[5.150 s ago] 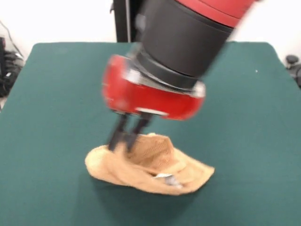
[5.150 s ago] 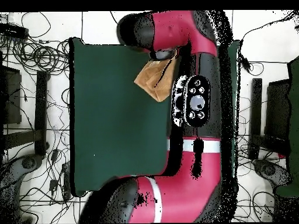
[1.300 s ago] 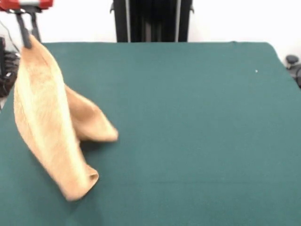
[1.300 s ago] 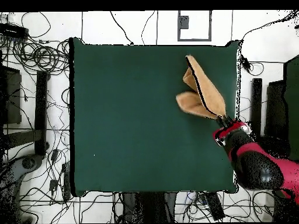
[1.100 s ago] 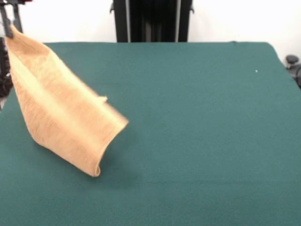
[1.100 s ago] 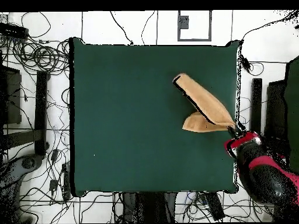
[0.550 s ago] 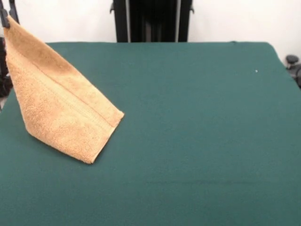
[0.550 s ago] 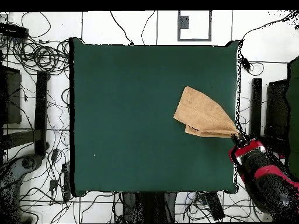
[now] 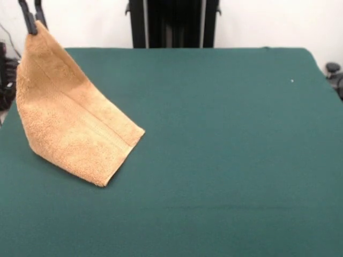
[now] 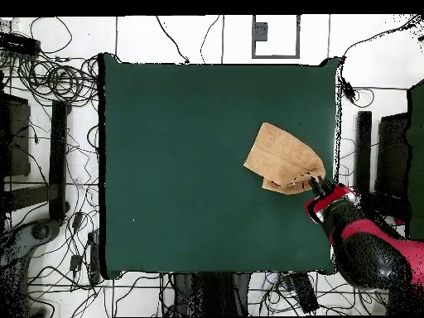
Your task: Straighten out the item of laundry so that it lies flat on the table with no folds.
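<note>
The soft, light towel (image 9: 72, 126) is pinched at one corner between the gripper (image 9: 32, 19) fingers, hanging limp below them.

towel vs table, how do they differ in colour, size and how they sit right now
The towel is golden-tan and fuzzy; the table is plain dark green. The towel is far smaller, covering only a patch near one table edge. The table lies flat, while the towel hangs slanted from the end effector, which is shut on one corner, with its lower edge on the table. Both are cloth surfaces.
</note>
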Robot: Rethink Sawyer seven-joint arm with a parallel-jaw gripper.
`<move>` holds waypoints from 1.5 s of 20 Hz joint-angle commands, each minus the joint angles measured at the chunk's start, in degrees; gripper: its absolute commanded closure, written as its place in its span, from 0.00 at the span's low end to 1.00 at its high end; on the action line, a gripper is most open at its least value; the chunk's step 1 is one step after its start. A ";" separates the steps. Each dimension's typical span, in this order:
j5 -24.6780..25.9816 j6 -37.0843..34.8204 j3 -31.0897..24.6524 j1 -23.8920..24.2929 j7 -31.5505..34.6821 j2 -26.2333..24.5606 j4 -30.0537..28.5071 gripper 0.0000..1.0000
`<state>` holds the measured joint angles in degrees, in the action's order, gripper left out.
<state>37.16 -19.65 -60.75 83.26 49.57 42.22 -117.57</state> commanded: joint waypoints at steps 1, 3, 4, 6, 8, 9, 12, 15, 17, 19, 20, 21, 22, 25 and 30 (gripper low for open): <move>-0.93 -5.35 -0.56 -6.10 2.09 -1.92 -0.50 1.00; -1.30 -7.70 -0.17 -6.60 -0.66 -4.80 2.66 1.00; -1.57 -8.86 -0.08 -6.74 -1.80 -5.71 3.64 1.00; -2.11 -13.09 0.85 -7.94 -5.49 -8.70 7.62 1.00; -2.80 -17.89 1.91 -9.52 -7.91 -9.39 10.41 1.00; -3.15 -20.29 2.45 -10.30 -9.12 -9.74 11.80 1.00; -3.64 -27.17 3.84 -13.08 -11.94 -10.99 17.23 1.00; -3.53 -34.02 4.39 -14.77 -15.36 -12.38 22.07 1.00; -3.28 -38.95 4.76 -15.91 -18.03 -13.54 25.71 1.00; -2.71 -42.50 4.74 -16.73 -20.38 -15.37 29.55 1.00; -2.43 -44.27 4.74 -17.14 -21.56 -16.28 31.47 1.00; -2.15 -46.05 4.73 -17.54 -22.73 -17.20 33.39 1.00; -2.30 -48.76 4.95 -18.58 -24.58 -18.56 37.09 1.00; -1.25 -54.70 4.55 -19.75 -27.55 -20.08 41.92 1.00; 0.87 -62.93 4.39 -22.28 -34.44 -23.16 52.82 1.00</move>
<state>35.59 -68.82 -60.11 66.45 42.28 25.17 -83.07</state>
